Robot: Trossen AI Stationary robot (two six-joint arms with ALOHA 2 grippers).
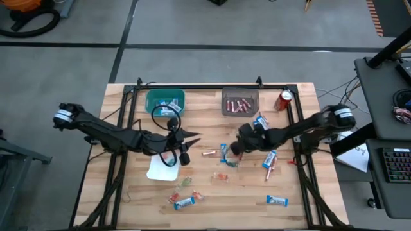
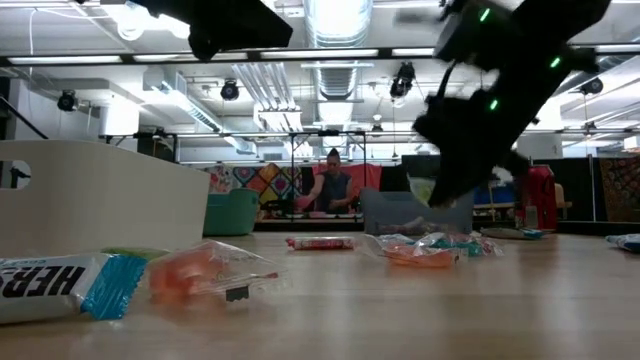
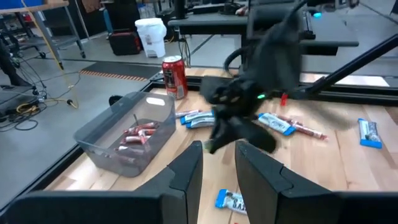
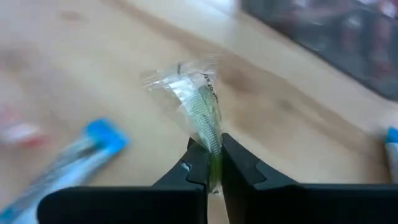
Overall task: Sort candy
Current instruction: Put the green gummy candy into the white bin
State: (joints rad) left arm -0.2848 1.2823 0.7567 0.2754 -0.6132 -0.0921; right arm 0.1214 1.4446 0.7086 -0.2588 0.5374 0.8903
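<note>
Nearest the low camera, a blue-and-white wrapped mini bar (image 2: pixel 60 285) lies on the wooden desk (image 1: pixel 321 167) beside an orange piece in a clear wrapper (image 2: pixel 205 272). Right gripper (image 4: pixel 212 163), mid-desk: jaws pinched on a clear-wrapped green candy (image 4: pixel 202 109). Left gripper (image 3: pixel 217 163), above the white tray (image 1: pixel 160 170): jaws narrowly parted, empty. Pink sticks (image 1: pixel 238 105) fill the grey bin (image 1: pixel 240 94); other sweets lie scattered.

Overhead, table-level, two wrist views
</note>
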